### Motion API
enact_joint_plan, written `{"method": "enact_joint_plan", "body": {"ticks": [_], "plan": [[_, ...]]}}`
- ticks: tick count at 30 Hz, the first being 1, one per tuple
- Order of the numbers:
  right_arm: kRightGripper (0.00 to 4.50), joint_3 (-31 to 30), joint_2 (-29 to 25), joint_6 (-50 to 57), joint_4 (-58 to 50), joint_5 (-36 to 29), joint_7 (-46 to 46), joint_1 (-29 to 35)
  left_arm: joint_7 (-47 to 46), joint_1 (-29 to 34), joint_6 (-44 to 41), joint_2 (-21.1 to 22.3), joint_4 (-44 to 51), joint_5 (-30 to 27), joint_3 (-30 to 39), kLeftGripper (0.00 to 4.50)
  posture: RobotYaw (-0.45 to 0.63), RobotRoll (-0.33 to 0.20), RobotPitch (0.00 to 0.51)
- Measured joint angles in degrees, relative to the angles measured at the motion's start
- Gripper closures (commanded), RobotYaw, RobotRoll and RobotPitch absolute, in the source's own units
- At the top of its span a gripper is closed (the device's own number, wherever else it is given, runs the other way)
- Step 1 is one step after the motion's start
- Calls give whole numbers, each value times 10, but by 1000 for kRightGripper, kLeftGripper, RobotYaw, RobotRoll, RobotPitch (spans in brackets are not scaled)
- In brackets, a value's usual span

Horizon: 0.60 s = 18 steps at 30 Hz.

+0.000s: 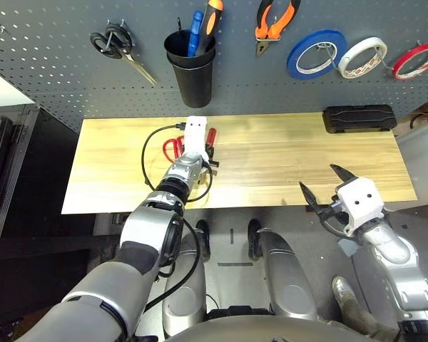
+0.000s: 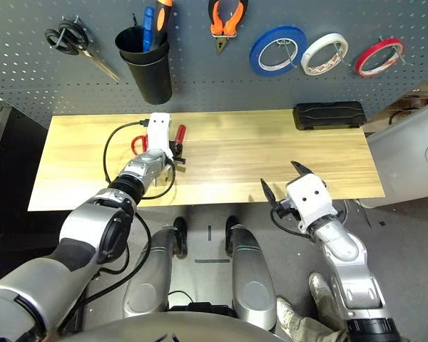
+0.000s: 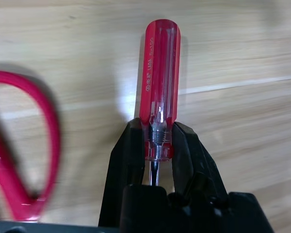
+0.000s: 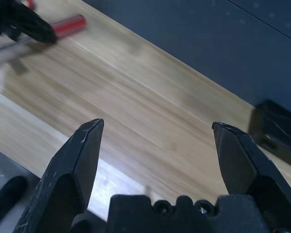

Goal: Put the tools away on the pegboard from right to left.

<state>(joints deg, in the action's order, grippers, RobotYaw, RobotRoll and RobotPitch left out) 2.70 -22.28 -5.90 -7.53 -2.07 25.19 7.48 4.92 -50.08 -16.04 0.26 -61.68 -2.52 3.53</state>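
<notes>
Here, in the left eye view, we see our left gripper point(image 1: 211, 152) reaching down over the left part of the wooden table point(image 1: 271, 160), at the slim red-handled screwdriver point(image 1: 212, 135). The red-handled scissors point(image 1: 170, 149) lie just beside it, to its left. Our right gripper point(image 1: 319, 178) hangs near the table's front edge, jaws apart. On the pegboard point(image 1: 121, 82) behind, from left to right, we find the black-handled scissors point(image 1: 120, 44), a black cup point(image 1: 192, 75) holding a blue marker-like item point(image 1: 195, 32) and an orange-and-black handle point(image 1: 210, 25), the orange-and-black-handled pliers point(image 1: 274, 21), the blue tape roll point(image 1: 299, 64), the white tape roll point(image 1: 349, 64) and the thin red tape ring point(image 1: 403, 68). A black case point(image 1: 359, 118) sits at the table's back right.

The right eye view gives us the same layout.

In the left wrist view, we have the left jaws clamped on the lower end of the screwdriver's clear red handle, with the metal shaft running back between them. One red scissor loop lies near, apart from the jaws.

In the right wrist view, our right jaws stand wide apart with nothing between them but air above the table.
</notes>
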Motion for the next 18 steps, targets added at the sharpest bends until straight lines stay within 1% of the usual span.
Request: {"method": "enact_joint_plan", "body": {"ticks": [2, 5, 6, 9, 11, 13, 16, 18], "plan": [[0, -2, -2, -14, 24, -5, 15, -14, -6, 28, -23, -6, 51, -5, 0, 3664, 81, 0, 327], [0, -7, -5, -37, 68, -15, 42, -47, -25, 96, -81, -16, 178, -10, 0, 3664, 127, 0, 327], [0, -8, -5, -43, 77, -18, 47, -53, -29, 109, -96, -18, 204, -11, 0, 3664, 147, 0, 326], [0, -12, -5, -56, 126, -26, 71, -87, -49, 176, -154, -26, 340, -16, 0, 3664, 190, 0, 323], [0, -16, -4, -64, 156, -33, 84, -108, -61, 208, -181, -28, 409, -17, 0, 3664, 225, 0, 320], [0, -19, -2, -75, 184, -38, 97, -131, -72, 233, -202, -30, 471, -18, 1, 3664, 232, 0, 320], [0, -22, 3, -89, 217, -44, 113, -156, -84, 256, -217, -37, 538, -21, 6, 3664, 295, 0, 314], [0, -21, 9, -90, 245, -51, 120, -179, -91, 280, -217, -47, 592, -33, 19, 3664, 320, 0, 309]]}}
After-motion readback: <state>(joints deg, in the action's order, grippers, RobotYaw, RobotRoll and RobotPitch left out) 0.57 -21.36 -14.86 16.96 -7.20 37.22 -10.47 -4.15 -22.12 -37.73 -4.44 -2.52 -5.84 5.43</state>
